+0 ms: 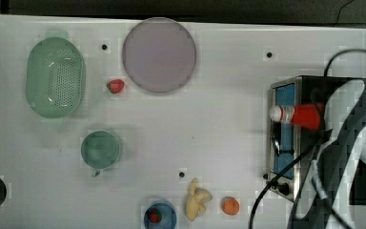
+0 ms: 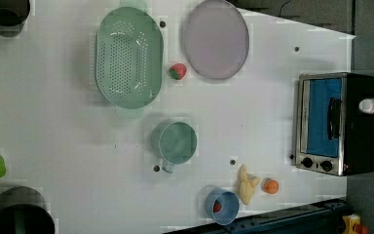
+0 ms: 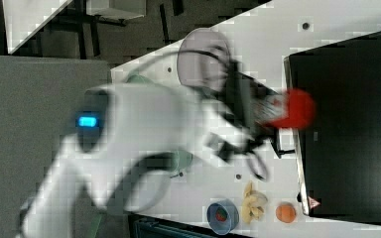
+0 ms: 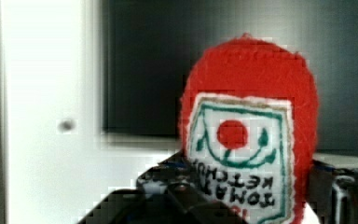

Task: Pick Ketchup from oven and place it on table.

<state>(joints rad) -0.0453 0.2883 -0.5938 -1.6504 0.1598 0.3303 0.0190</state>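
The ketchup (image 1: 298, 115) is held in the tool (image 4: 242, 196) above the oven (image 2: 338, 122), and should be carried level past the front frame and lowered to bare bench (image 1: 209, 124), well apart from the plate (image 1: 159, 55).

The red ketchup bottle (image 4: 249, 126) fills the middle, its white label bearing a red dot, green lines and the words "TOMATO KETCHUP" upside down. Dark gripper (image 4: 247, 196) parts flank it on both sides. Behind it lies the oven's (image 4: 144, 70) black top, and beside that the white table (image 4: 42, 116) with one small dark hole (image 4: 66, 125).
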